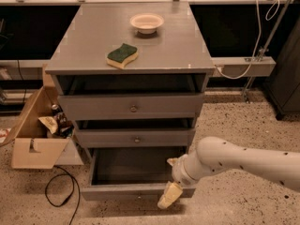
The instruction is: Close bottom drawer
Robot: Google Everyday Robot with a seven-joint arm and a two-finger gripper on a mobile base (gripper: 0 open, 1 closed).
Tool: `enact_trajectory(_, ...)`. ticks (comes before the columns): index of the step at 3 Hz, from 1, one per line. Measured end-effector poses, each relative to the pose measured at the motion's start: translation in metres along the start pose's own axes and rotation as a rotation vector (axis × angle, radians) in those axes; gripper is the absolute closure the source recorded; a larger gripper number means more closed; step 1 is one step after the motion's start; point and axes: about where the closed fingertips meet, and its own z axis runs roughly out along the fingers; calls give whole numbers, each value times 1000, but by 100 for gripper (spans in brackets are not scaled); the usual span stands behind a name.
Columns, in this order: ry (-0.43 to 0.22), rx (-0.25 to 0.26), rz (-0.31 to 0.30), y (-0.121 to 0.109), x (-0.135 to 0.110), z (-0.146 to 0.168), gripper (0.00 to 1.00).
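Speckled floor (pixel 225 121) surrounds the grey cabinet (pixel 159 50) at mid-frame. Its bottom drawer (pixel 126 190) stands pulled out at lower centre. My gripper (pixel 169 195) hangs by the front panel's right end, and it is wide open. Pushing this far off-centre could, I judge, skew and jam the drawer, or slip off its corner.

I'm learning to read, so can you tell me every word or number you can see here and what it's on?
None: no word, number or sign can be read.
The grey wooden cabinet, green-and-yellow sponge and small white bowl are plain.
The brown cardboard box shows no readable print.
The gripper, at the open grey bottom drawer's front edge, bears no label.
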Motion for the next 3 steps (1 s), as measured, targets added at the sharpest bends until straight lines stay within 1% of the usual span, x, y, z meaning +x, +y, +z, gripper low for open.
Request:
enact_trajectory(1, 3, 1, -6, -1, 0, 1, 0)
enact_trajectory(2, 34, 10, -79, -18, 29, 46, 0)
enact_trajectory(3, 30, -36, -99, -35, 59, 85, 0)
